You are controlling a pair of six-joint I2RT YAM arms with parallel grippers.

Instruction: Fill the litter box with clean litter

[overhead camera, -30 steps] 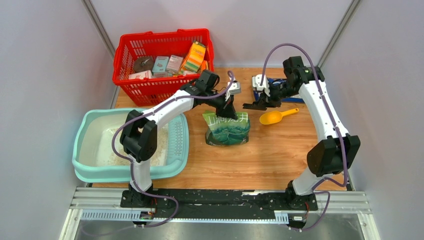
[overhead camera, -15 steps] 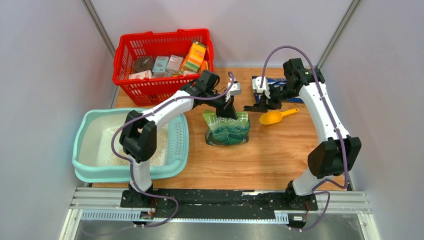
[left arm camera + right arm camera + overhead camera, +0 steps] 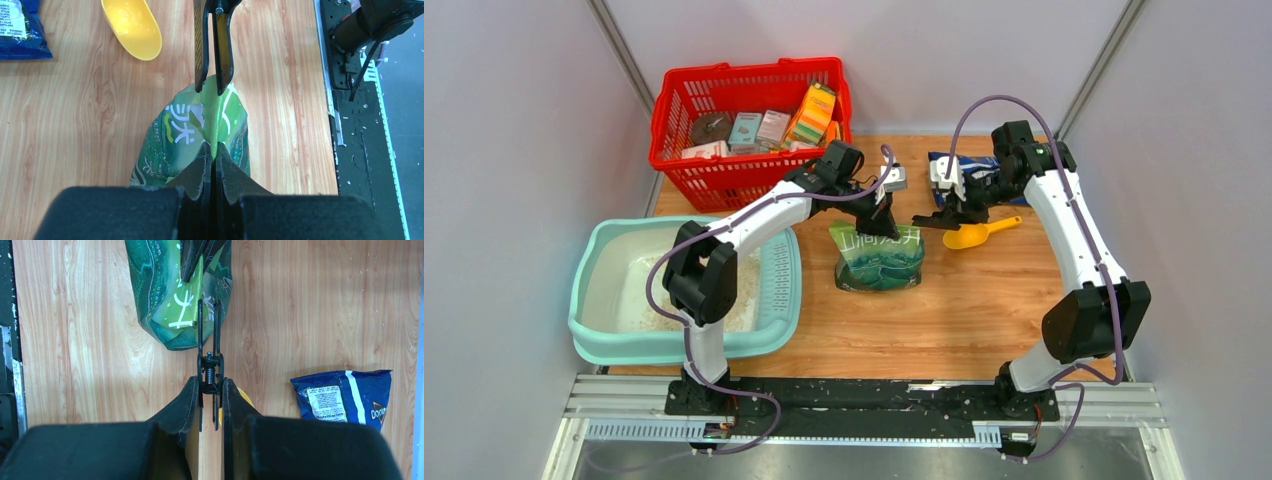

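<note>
Here's the left gripper (image 3: 211, 150), clamped tight on the top fold of the green litter bag (image 3: 167, 140). Facing it, the right gripper (image 3: 210, 386) pinches a black spring clip (image 3: 210, 371), tips reaching that same fold. The litter box (image 3: 589, 270) sits well off to the left gripper's left, back toward the arm bases, with clean litter (image 3: 654, 318) lying thin inside.

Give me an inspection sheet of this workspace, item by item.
Surface: wooden table; white specks on the black base rail.
Job's things: litter box at left, some clean litter inside; green bag upright mid-table.
Clutter: red basket of packages, yellow scoop, blue snack bag.
Claws: left claw shut on the green bag's top; right claw shut on a black clip that reaches the bag's top.
Cables: purple cables loop above both arms.
Surroundings: grey walls on three sides.
</note>
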